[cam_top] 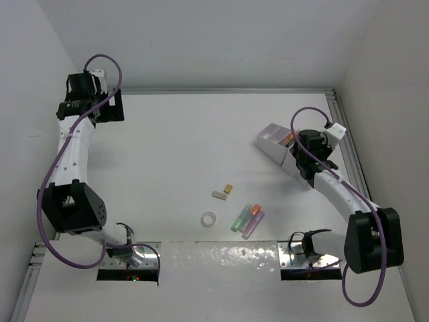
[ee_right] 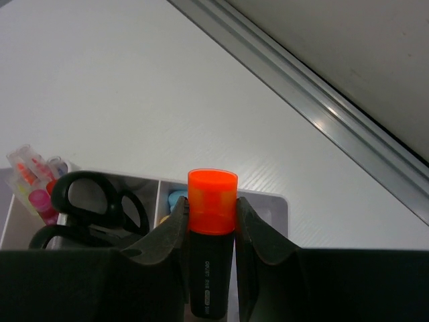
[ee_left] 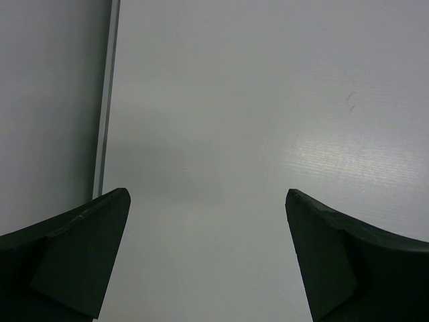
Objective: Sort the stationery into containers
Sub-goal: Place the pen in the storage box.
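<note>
1. The right claw (ee_right: 211,225) is closed to a narrow gap on an orange-capped marker (ee_right: 212,191), which is pinched by its dark barrel between the two fingers (ee_right: 167,238).
2. The marker's long axis is kept in line with the fingers, and the orange cap stands out past the fingertips.
3. The organizer (ee_right: 265,198) is seen straight beyond the claw. The marker is lined up with the compartment just right of the one holding the scissors (ee_right: 94,201), where something blue and yellow is partly seen.
4. From above, the right claw (cam_top: 306,157) is shown over the near end of the organizer (cam_top: 271,136), so the next move is judged to be a short push along the marker's own axis, cap first, and then a release.
5. The left claw (ee_left: 206,201) is spread wide and nothing is held in it. Only bare table (ee_left: 234,100) is seen between its fingers, and it is parked at the far left corner (cam_top: 90,94), well apart from everything.
6. Not yet sorted are three highlighters (cam_top: 248,219) laid side by side on a slant, two erasers (cam_top: 223,192) and a tape ring (cam_top: 210,219). They are grouped near the middle of the table and are reached more easily by the right arm.
</note>
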Robot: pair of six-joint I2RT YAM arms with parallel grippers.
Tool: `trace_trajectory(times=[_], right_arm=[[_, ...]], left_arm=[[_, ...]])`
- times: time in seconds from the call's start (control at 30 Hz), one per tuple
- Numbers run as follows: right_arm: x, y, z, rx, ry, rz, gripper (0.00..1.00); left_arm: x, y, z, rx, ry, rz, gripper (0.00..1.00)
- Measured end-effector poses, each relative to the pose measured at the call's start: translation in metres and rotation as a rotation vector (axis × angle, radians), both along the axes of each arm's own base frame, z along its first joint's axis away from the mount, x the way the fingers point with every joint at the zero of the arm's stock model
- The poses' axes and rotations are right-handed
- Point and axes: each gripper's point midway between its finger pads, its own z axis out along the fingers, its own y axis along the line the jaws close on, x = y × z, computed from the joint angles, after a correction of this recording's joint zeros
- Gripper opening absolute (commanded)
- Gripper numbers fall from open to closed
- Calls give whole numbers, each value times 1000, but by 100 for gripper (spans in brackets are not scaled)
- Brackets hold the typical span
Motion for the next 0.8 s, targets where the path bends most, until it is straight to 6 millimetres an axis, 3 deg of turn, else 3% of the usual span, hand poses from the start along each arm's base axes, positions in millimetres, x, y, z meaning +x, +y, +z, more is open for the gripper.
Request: trace_trajectory(times=[0.13,0.4,0.5,0.53,0.63,0.67,0.8], right_arm=[[1,7,-13,-20,12,5,0],[10,18,-6,-46,-48,12,0],[10,25,-9,-48,-50,31,11],[9,26,-11,-50,-51,34,23],[6,29,-13,-50,-60,43,35],[5,30,-14,-48,-59,50,43],[3,35,-11,-41,-55,89,56]], left_arm=[[0,0,0,-1,0,-1,100],[-1,3,0,-5,-1,5,100],[-1,4,0,-6,-2,7,100],[-1,4,0,-5,-2,7,100],[-2,3,1,-8,-5,3,100],[-2,2,0,-11,-4,1,100],[-2,1,1,-16,-7,-5,100]])
